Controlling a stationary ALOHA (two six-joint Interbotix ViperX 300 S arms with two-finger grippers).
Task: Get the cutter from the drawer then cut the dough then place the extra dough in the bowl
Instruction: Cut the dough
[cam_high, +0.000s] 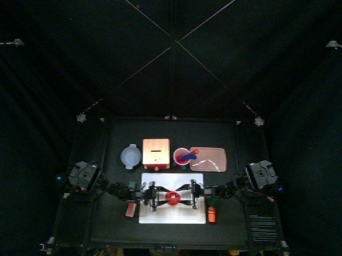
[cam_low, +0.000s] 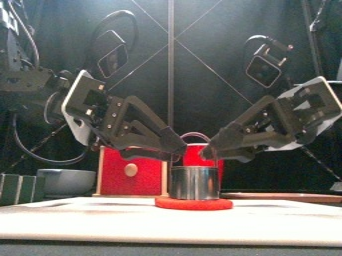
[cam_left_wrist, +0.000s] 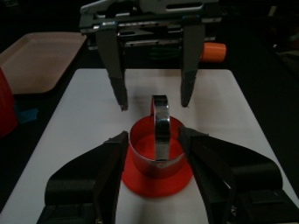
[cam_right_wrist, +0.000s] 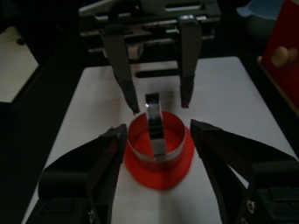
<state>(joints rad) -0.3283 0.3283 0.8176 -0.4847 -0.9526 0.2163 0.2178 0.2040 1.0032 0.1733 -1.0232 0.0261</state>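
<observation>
A round metal cutter (cam_low: 195, 182) stands on a flat red dough disc (cam_low: 194, 203) in the middle of the white cutting board (cam_low: 80, 212). My left gripper (cam_low: 171, 152) and right gripper (cam_low: 217, 152) lean in from either side just above it. In the left wrist view the left gripper (cam_left_wrist: 158, 144) is open, its jaws flanking the cutter (cam_left_wrist: 160, 140) and dough (cam_left_wrist: 155, 175). The right gripper (cam_right_wrist: 158, 129) is open too, its jaws on either side of the cutter (cam_right_wrist: 159, 136). Neither grips it.
Behind the board stand the blue-grey bowl (cam_high: 130, 155), the wooden box (cam_high: 156, 151) with its red drawer front (cam_low: 130, 170), and the pink tray (cam_high: 201, 158). A small orange object is at the board's front right, a small orange-red thing (cam_high: 131, 210) at its front left.
</observation>
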